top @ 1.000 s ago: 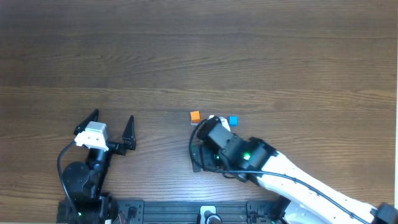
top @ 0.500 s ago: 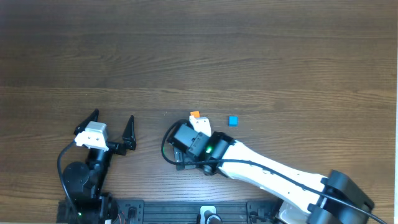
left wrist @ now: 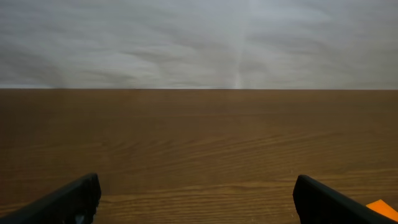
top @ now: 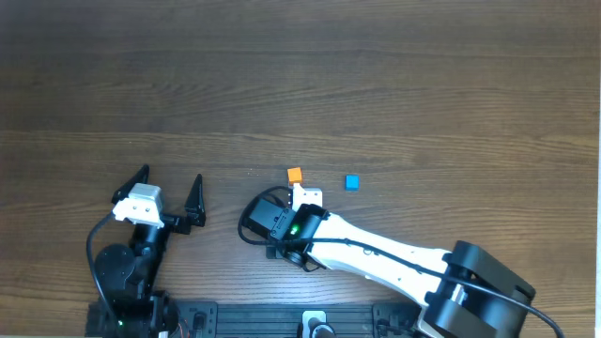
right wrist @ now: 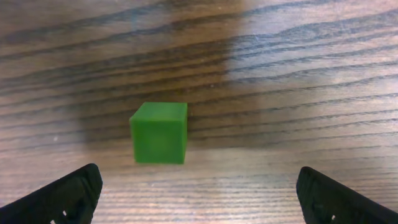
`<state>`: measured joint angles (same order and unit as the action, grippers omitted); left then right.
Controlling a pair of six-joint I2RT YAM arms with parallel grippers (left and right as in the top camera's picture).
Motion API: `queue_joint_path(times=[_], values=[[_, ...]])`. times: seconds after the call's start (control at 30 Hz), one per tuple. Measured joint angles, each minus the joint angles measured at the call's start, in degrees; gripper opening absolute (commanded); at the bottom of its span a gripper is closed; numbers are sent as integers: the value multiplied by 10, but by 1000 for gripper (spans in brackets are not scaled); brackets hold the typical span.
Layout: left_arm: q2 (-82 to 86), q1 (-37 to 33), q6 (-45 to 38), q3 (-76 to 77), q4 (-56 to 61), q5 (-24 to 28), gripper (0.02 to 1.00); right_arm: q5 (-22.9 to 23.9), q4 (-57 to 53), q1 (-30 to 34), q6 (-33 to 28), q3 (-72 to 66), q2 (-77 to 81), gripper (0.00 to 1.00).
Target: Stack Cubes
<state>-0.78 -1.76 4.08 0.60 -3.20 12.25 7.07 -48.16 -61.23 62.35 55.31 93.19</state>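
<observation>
Facing one green cube [right wrist: 159, 132], right tool [right wrist: 198, 180] wide open, empty, left tool [top: 171, 176] likewise, one orange cube [top: 295, 175], one blue cube [top: 352, 182]

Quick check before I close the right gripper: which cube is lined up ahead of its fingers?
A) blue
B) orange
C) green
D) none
C: the right wrist view shows the green cube resting on the table just ahead of the right gripper, whose fingers are open and not touching it. In the top view the orange cube and the blue cube lie farther up the table.
</observation>
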Motion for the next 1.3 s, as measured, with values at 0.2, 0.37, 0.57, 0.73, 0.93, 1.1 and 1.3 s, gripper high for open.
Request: queue_joint_path(times=[0.2,0.37,0.57,0.73,0.93,1.1,1.3], values=[[0,0,0,0,0,0,1000,3,23,0,6,0,21,963],[0,0,0,0,0,0,1000,5,30,0,4,0,28,950],[0,0,0,0,0,0,1000,5,31,0,2,0,34,897],[0,0,0,0,0,0,998,5,33,0,0,0,37,836],[0,0,0,0,0,0,1000,6,43,-3,0,0,45,752],[0,0,0,0,0,0,1000,6,49,-7,-2,0,47,643],[0,0,0,0,0,0,1000,6,52,-9,-5,0,48,527]])
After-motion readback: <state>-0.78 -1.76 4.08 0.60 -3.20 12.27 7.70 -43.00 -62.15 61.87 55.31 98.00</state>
